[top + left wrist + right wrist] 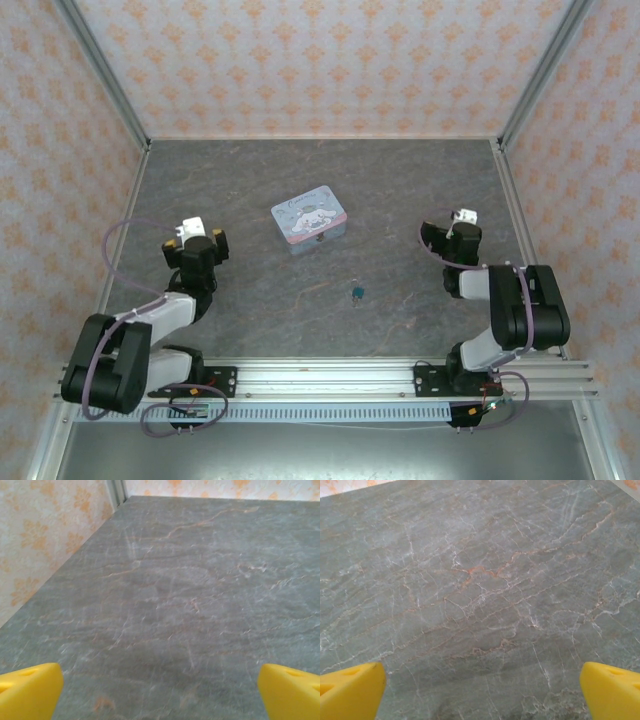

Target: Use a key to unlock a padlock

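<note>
Top external view: the padlock [356,292], a tiny dark teal-blue body, lies on the grey marbled worktop [250,300], slightly right of centre and towards the near edge, touched by neither arm; at this size its shackle and keyhole cannot be resolved. The pale-blue tin [309,222], with a white cartoon dog on its closed lid, sits farther back and a little to the left, well apart from the padlock.

Left wrist view: the left gripper [160,692] is spread wide; its yellow fingers [30,690] stand at the two bottom corners with bare worktop between them; nothing is held; a wall panel [45,545] with an orange floral pattern rises to the left. From above, this arm is folded at the left of the worktop, well apart from padlock and tin.

Right wrist view: the right gripper [480,692] is likewise wide open and empty; one yellow finger occupies each bottom corner above veined stone. From above, this arm is folded at the right of the worktop, well apart from the padlock.

An aluminium rail [330,378] along the near edge carries both arm bases.
</note>
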Available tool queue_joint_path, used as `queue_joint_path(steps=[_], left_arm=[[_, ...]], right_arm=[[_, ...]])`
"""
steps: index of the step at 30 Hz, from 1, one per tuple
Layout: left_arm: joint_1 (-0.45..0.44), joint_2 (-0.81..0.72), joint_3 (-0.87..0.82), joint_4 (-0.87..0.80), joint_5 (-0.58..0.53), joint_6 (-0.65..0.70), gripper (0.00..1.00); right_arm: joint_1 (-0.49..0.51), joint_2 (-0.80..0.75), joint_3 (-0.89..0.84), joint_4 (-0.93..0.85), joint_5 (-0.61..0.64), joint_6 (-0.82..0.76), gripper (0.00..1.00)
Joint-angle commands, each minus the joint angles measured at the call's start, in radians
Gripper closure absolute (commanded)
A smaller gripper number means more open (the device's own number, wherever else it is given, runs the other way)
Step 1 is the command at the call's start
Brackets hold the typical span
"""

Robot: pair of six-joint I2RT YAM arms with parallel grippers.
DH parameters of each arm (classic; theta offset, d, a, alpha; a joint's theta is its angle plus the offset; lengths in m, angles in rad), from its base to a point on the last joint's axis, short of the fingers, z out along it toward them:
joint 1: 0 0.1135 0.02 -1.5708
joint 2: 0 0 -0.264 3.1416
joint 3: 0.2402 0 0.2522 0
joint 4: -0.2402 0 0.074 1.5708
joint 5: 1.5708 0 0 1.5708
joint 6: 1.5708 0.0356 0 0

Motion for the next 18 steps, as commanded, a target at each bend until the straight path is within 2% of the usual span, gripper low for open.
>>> queue_joint_path(steps=[1, 4, 6, 8, 18], left_arm=[[0.026, 0.097, 0.024, 0.206, 0.076, 0.03, 0.0], [0.028, 0.245, 0.035, 0.333, 0.103, 0.047, 0.0], [0.028, 0.23, 0.096, 0.19, 0.12, 0.041, 0.0], [0.029, 0.249, 0.131, 0.152, 0.127, 0.047, 0.0], [0.032, 0.25, 0.131, 0.152, 0.13, 0.046, 0.0]], right_arm=[[-0.005, 0.001, 0.016, 0.065, -0.016, -0.018, 0.01], [0.0, -0.003, 0.018, 0.055, -0.008, -0.02, 0.01], [0.001, -0.003, 0.02, 0.052, -0.004, -0.022, 0.01], [0.003, -0.004, 0.02, 0.048, 0.0, -0.023, 0.01], [0.01, -0.004, 0.027, 0.037, 0.024, -0.018, 0.01]])
